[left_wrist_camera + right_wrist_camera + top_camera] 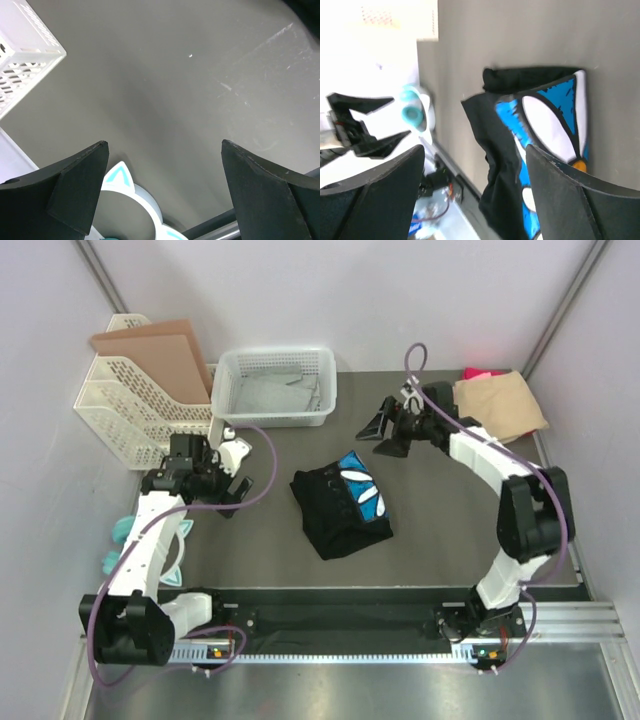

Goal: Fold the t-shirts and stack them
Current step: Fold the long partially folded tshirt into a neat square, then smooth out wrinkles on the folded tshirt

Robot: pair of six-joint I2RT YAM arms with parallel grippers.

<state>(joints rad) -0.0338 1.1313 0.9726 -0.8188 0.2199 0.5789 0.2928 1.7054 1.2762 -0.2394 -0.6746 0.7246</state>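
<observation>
A black t-shirt (338,508) with a blue-and-white print (360,485) lies folded in the middle of the table. It also shows in the middle of the right wrist view (502,140), beyond the fingers. A folded tan t-shirt (500,405) sits at the back right, and the pink t-shirt (482,373) peeks out behind it. My right gripper (382,437) (475,147) hangs open above the table between the black shirt and the tan one, holding nothing. Left of the black shirt, my left gripper (238,475) (164,145) is wide open over bare table.
A white mesh basket (275,385) stands at the back centre. A white file rack (125,415) holding brown cardboard sheets (155,352) is at the back left. A white-and-teal cat-ear object (120,535) (125,192) lies by the left arm.
</observation>
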